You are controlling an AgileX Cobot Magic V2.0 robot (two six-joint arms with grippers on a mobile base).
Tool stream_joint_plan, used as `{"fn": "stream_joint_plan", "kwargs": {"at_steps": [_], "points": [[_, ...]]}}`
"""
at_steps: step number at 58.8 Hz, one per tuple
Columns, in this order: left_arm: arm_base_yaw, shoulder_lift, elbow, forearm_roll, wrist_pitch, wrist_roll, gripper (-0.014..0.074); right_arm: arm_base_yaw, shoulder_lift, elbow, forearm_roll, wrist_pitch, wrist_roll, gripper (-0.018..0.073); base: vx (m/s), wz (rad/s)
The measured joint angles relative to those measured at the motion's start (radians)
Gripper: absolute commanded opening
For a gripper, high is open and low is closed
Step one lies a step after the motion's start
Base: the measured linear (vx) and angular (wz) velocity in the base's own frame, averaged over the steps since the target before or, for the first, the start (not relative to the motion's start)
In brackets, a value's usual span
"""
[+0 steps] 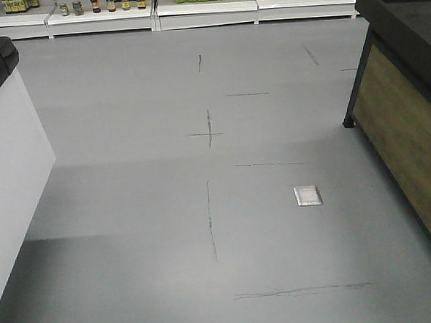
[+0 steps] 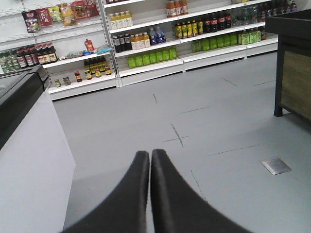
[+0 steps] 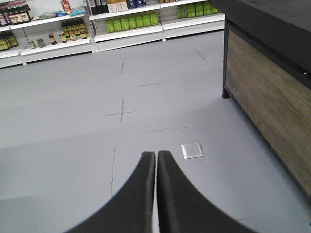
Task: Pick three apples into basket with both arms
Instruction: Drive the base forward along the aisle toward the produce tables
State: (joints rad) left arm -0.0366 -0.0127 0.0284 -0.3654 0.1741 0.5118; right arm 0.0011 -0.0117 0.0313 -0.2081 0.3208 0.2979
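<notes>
The apples and the basket are out of view in every frame. My left gripper [image 2: 150, 154] is shut, its two black fingers pressed together with nothing between them, hanging above bare grey floor. My right gripper [image 3: 156, 155] is shut and empty too, over the same floor. Neither arm shows in the front view.
A wood-panelled stand with a black top [image 1: 406, 113] is at the right. A white chest cabinet with a black lid [image 1: 3, 167] is at the left. Store shelves with bottles and jars [image 2: 146, 43] line the far wall. A small metal floor plate [image 1: 307, 195] lies in the grey floor.
</notes>
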Motion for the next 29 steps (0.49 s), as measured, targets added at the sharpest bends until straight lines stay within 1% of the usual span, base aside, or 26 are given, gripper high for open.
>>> {"fn": "stream_joint_plan", "kwargs": {"at_steps": [29], "points": [[0.0, 0.0, 0.0, 0.0, 0.0, 0.0, 0.0002, 0.0, 0.0, 0.0, 0.0, 0.0, 0.0, -0.0005, 0.0, 0.0]]}}
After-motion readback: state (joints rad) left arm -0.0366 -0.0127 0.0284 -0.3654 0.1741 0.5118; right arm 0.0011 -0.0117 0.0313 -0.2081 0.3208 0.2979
